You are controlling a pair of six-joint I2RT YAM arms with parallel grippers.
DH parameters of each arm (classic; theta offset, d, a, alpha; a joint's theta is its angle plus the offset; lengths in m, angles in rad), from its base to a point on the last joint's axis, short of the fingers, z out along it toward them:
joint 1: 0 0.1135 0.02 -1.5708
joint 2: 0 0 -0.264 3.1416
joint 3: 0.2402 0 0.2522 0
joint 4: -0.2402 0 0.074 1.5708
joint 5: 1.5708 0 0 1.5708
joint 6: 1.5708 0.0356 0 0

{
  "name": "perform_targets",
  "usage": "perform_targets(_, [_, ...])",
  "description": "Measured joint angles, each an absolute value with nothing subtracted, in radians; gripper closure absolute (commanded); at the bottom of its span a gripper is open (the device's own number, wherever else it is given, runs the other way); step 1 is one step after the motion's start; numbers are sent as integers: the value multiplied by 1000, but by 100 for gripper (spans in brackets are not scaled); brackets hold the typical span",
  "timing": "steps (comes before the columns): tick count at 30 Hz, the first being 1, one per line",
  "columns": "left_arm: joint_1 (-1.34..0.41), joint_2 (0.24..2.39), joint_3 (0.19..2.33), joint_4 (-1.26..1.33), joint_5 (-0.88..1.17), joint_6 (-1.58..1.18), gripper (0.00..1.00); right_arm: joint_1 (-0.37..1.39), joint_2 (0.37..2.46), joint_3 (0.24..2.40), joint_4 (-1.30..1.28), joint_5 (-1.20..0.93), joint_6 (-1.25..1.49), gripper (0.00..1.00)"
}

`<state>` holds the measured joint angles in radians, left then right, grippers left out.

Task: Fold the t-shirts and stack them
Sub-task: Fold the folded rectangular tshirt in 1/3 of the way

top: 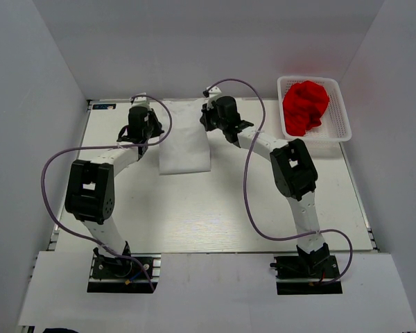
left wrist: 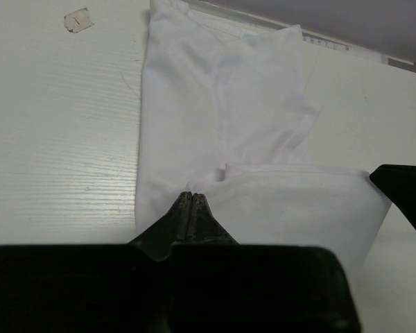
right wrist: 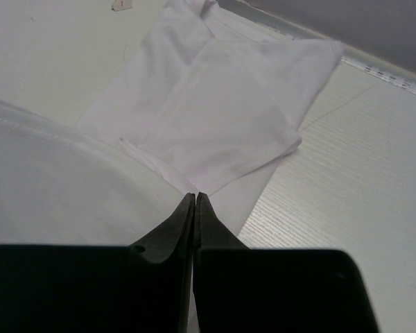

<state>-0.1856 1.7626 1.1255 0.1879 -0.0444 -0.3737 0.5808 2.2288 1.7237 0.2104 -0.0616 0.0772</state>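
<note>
Pinching white t-shirt [top: 184,152] edge with left gripper [left wrist: 192,197] and right gripper [right wrist: 194,197], jaws pressed together. Soft, light, limp: probably best held at corners.

No writing can be read anywhere. Ahead and to the left of the left gripper [left wrist: 193,197], a small paper scrap [left wrist: 78,19] on the table [left wrist: 55,139] bears a red stroke but no letter. Straight ahead of the gripper, a pale blue neck tag [left wrist: 249,35] sits in the white t-shirt [left wrist: 215,104], too blurred to read. Beyond that, the edge strip [left wrist: 333,43] carries fine marks, too small to make out.
</note>
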Motion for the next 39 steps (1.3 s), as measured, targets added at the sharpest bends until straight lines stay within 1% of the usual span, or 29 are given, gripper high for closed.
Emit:
perform_targets(3, [-185, 1780, 1136, 192, -43, -366, 100, 578, 2231, 1724, 207, -40, 79, 100])
perform_targets(6, [-181, 1843, 1182, 189, -41, -358, 100, 575, 2250, 1763, 167, -4, 79, 100])
perform_targets(12, [-178, 1982, 1299, 134, -66, -354, 100, 565, 2355, 1904, 123, 31, 75, 100])
perform_targets(21, [-177, 2145, 1449, 9, -105, -356, 100, 542, 2529, 2022, 79, -3, 73, 100])
perform_targets(22, [-177, 2165, 1478, -20, -112, -356, 95, 539, 2541, 2027, 73, -3, 75, 99])
perform_targets(23, [-177, 2185, 1513, -49, -117, -356, 94, 538, 2545, 2027, 71, -5, 77, 97])
perform_targets(24, [-176, 2209, 1559, -84, -120, -356, 91, 536, 2547, 2028, 73, -11, 78, 91])
perform_targets(26, [-176, 2244, 1633, -136, -124, -355, 84, 533, 2547, 2039, 72, -20, 77, 82])
perform_targets(27, [-174, 2255, 1665, -160, -126, -356, 80, 531, 2547, 2048, 67, -26, 71, 68])
perform_targets(28, [-173, 2256, 1675, -174, -128, -356, 77, 530, 2547, 2056, 64, -30, 71, 65])
perform_targets(29, [-171, 2254, 1684, -192, -130, -359, 65, 529, 2547, 2063, 61, -32, 61, 62])
perform_targets(30, [-170, 2250, 1689, -207, -131, -359, 58, 529, 2545, 2067, 62, -35, 51, 53])
perform_targets(31, [-169, 2244, 1690, -220, -130, -363, 50, 529, 2539, 2065, 57, -37, 43, 50])
perform_targets(32, [-168, 2236, 1690, -237, -132, -367, 38, 528, 2532, 2062, 50, -39, 41, 44])
perform_targets(33, [-167, 2228, 1689, -253, -134, -371, 36, 527, 2523, 2057, 47, -43, 40, 39])
perform_targets(34, [-167, 2213, 1687, -271, -138, -379, 36, 527, 2500, 2032, 50, -49, 40, 10])
perform_targets(35, [-167, 2194, 1679, -287, -142, -385, 31, 527, 2469, 1995, 44, -53, 49, 10])
perform_targets(36, [-167, 2168, 1663, -302, -150, -391, 20, 527, 2428, 1954, 33, -57, 48, 10])
perform_targets(37, [-167, 2134, 1641, -323, -158, -396, 1, 528, 2389, 1915, 31, -65, 53, 10])
perform_targets(39, [-167, 2040, 1569, -350, -176, -423, 0, 528, 2285, 1814, 22, -78, 83, 10])
